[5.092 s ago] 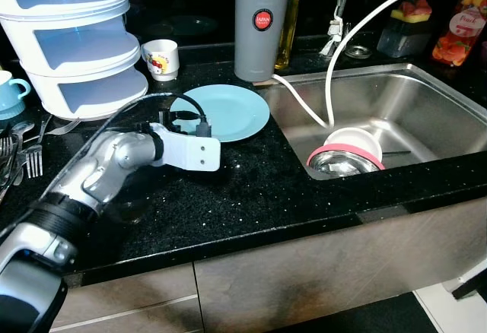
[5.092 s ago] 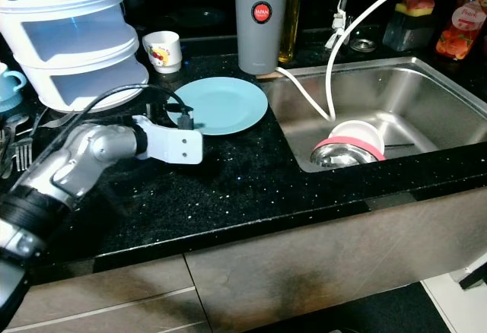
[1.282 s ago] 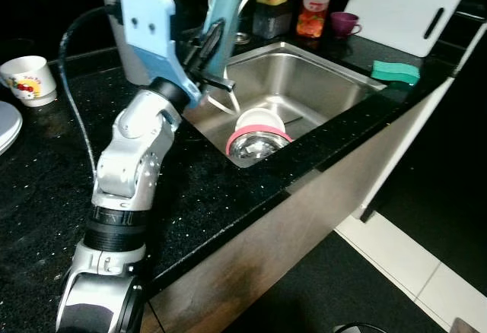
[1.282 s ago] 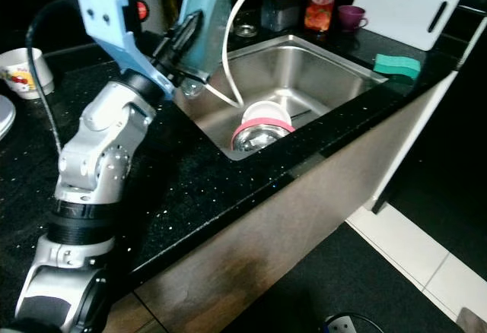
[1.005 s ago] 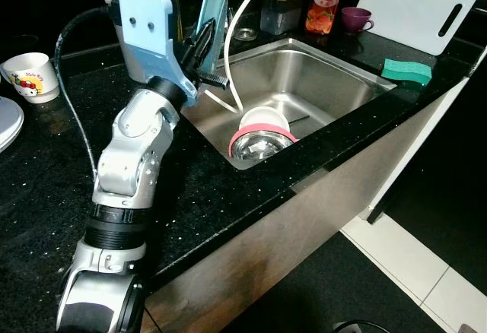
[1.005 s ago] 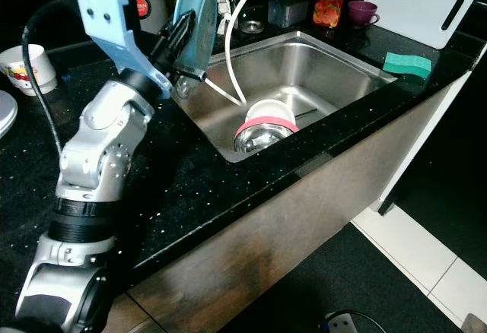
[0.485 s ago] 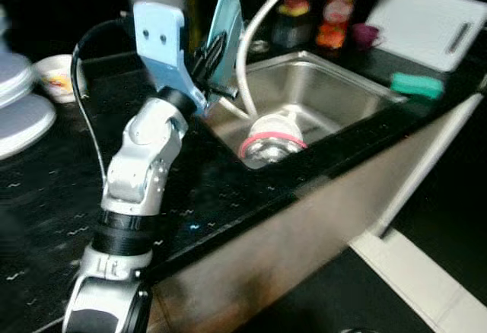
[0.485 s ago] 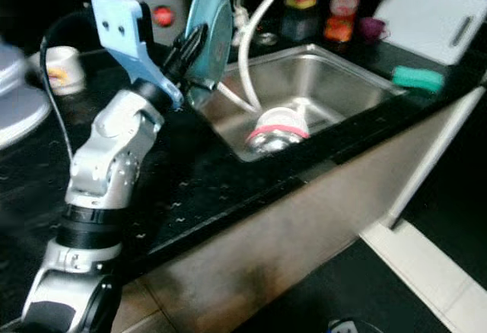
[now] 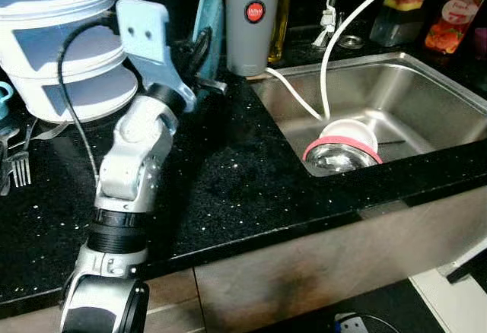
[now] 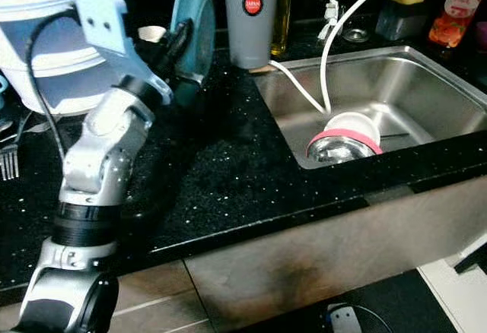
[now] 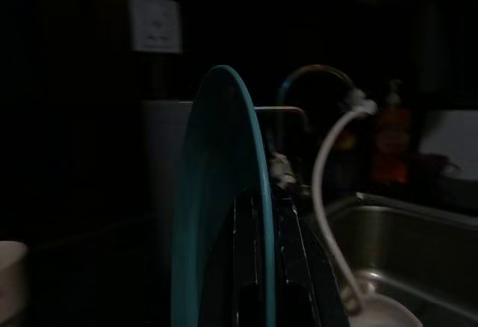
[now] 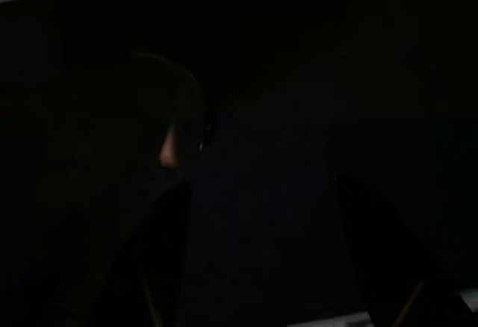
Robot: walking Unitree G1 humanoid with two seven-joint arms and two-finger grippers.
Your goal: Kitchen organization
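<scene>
A teal plate (image 9: 207, 14) stands on edge in the air above the black counter (image 9: 243, 173), just left of the grey canister (image 9: 253, 17). My left gripper (image 9: 199, 50) is raised at the end of the bent silver arm and is shut on the plate's lower rim. In the left wrist view the plate (image 11: 216, 207) rises edge-on along the black fingers (image 11: 258, 267). The right wrist view is very dark; two black fingers (image 12: 168, 267) can be made out standing apart with nothing between them.
A white tiered container (image 9: 61, 44) stands at the back left, with forks (image 9: 19, 166) lying beside it. The steel sink (image 9: 426, 97) on the right holds a pink-rimmed bowl stack (image 9: 342, 147) and a white hose (image 9: 335, 44). Bottles (image 9: 456, 14) stand behind the sink.
The camera has swung back left. My left arm has carried the plate from the sink side of the grey canister to its left side, still gripped and on edge.
</scene>
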